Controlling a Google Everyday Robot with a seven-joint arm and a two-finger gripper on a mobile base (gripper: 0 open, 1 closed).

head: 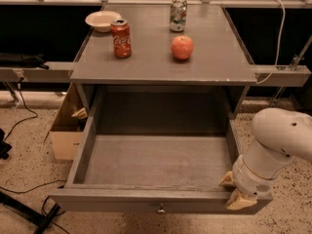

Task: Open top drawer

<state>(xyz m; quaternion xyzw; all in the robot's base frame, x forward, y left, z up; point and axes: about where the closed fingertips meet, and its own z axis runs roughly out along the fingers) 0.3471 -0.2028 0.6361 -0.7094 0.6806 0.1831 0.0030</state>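
The top drawer (156, 199) of the grey cabinet stands pulled far out toward me, showing a bare grey inside. A small round metal knob (160, 209) sits at the centre of its flat front. My gripper (233, 191) is at the drawer's front right corner, its tan fingers (227, 180) resting against the corner edge, with the white arm (278, 140) coming in from the right.
On the cabinet top (161, 57) stand a red cola can (121, 38), a red apple (182, 47), a green-white can (178, 14) and a white bowl (102, 21). A cardboard box (66, 130) sits on the floor at the left. Cables (29, 189) lie on the speckled floor.
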